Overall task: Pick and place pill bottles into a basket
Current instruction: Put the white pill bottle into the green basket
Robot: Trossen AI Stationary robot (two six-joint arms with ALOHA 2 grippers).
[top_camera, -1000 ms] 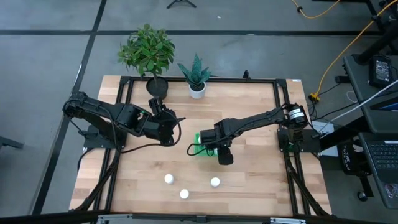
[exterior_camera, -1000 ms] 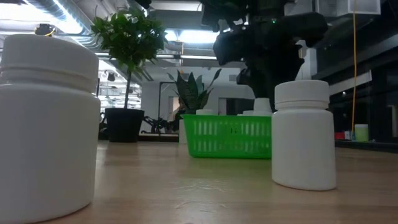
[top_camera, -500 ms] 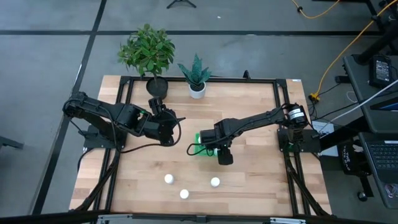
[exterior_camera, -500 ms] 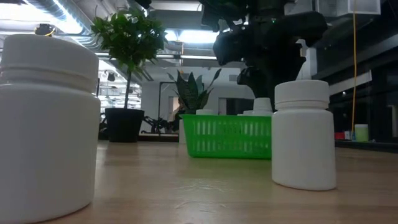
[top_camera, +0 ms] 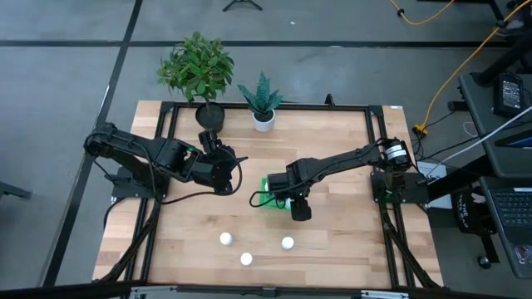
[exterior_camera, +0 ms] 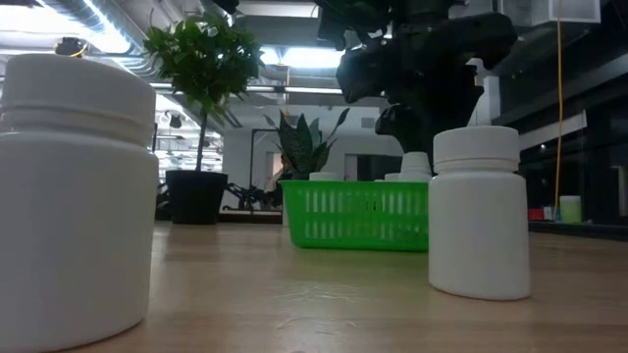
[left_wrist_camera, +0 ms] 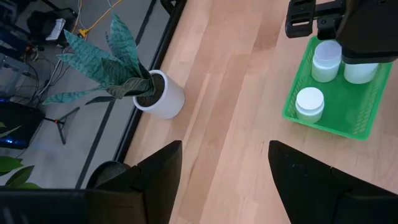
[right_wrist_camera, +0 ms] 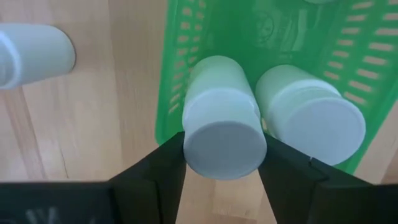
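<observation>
The green basket (top_camera: pixel 268 198) sits mid-table and holds two white pill bottles (left_wrist_camera: pixel 309 102) (left_wrist_camera: pixel 326 59). My right gripper (right_wrist_camera: pixel 222 163) stands over the basket's near corner, shut on a third bottle (right_wrist_camera: pixel 221 121), which also shows in the low view (exterior_camera: pixel 415 165). Three more bottles stand on the table near the front edge (top_camera: pixel 225 239) (top_camera: pixel 246 258) (top_camera: pixel 287 243). My left gripper (top_camera: pixel 235 163) hovers left of the basket, open and empty (left_wrist_camera: pixel 224 177). My right gripper pinches the bottle's cap end (right_wrist_camera: pixel 224 146) between its two fingers, one finger on each side. The fingers come from above, pointing down. The bottle stands upright with its lower part inside the basket's wall; whether its base is on the basket's floor does not show.
A black pot with a leafy plant (top_camera: pixel 209 114) and a white pot with a spiky plant (top_camera: pixel 263 119) stand at the table's far edge. Bare wood lies right of the basket and along the left front.
</observation>
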